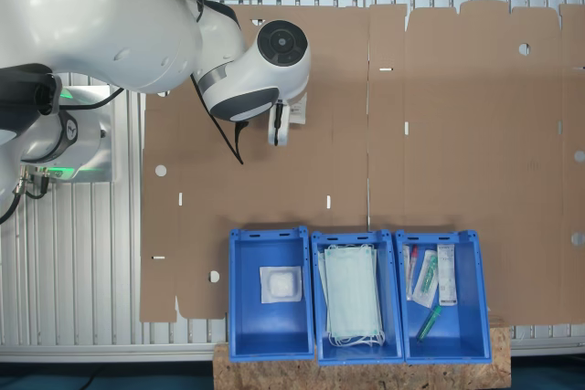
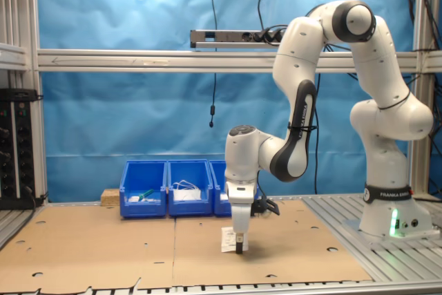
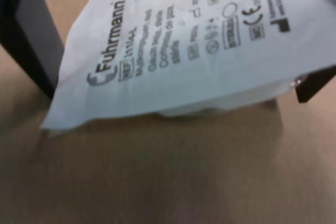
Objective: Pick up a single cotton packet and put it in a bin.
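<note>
The cotton packet (image 3: 199, 51), white with fine black print, lies tilted between my gripper's (image 3: 170, 61) two dark fingers (image 3: 26, 40), one edge raised off the brown cardboard. The fingers stand wide apart on either side of it, so the gripper is open. In the second exterior view the gripper (image 2: 239, 245) is down at the cardboard with the packet (image 2: 228, 238) leaning beside it. The first exterior view shows the gripper (image 1: 279, 127) and packet (image 1: 297, 112) under the arm's wrist. The bin (image 1: 249, 317), blue, holds a plain white square pad (image 1: 281, 284).
Two more blue bins stand in the same row, one with pale green masks (image 1: 352, 294) and one with slim wrapped instruments (image 1: 430, 285); the row shows at the back (image 2: 190, 188) in the second exterior view. Cardboard sheets (image 1: 457, 134) cover the table. The arm's base (image 2: 390, 212) stands on the metal deck.
</note>
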{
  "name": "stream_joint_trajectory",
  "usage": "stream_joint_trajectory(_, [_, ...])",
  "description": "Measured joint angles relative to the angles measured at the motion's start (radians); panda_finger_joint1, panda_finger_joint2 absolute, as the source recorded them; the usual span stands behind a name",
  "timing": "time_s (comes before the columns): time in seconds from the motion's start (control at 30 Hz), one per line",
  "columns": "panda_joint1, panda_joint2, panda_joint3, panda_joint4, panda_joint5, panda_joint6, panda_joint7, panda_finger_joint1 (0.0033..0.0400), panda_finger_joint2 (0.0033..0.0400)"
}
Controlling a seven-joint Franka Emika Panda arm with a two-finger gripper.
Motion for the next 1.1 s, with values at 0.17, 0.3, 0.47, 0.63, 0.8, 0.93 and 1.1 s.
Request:
stream_joint_trajectory(0.17, [-0.002,0.002,0.0,0.0,0.0,0.011,-0.01,0.04,0.04])
stream_joint_trajectory(0.3, [-0.004,0.004,0.0,0.0,0.0,0.018,-0.016,0.04,0.04])
stream_joint_trajectory(0.47, [-0.005,0.005,0.0,0.0,0.0,0.023,-0.02,0.04,0.04])
stream_joint_trajectory(0.63, [-0.006,0.006,0.0,0.0,0.0,0.028,-0.028,0.04,0.04])
stream_joint_trajectory(0.8, [-0.007,0.006,0.0,0.0,0.0,0.031,-0.032,0.04,0.04])
stream_joint_trajectory(0.93, [-0.007,0.007,0.0,0.0,0.0,0.033,-0.034,0.04,0.04])
stream_joint_trajectory(1.1, [-0.008,0.007,0.0,0.0,0.0,0.035,-0.035,0.04,0.04])
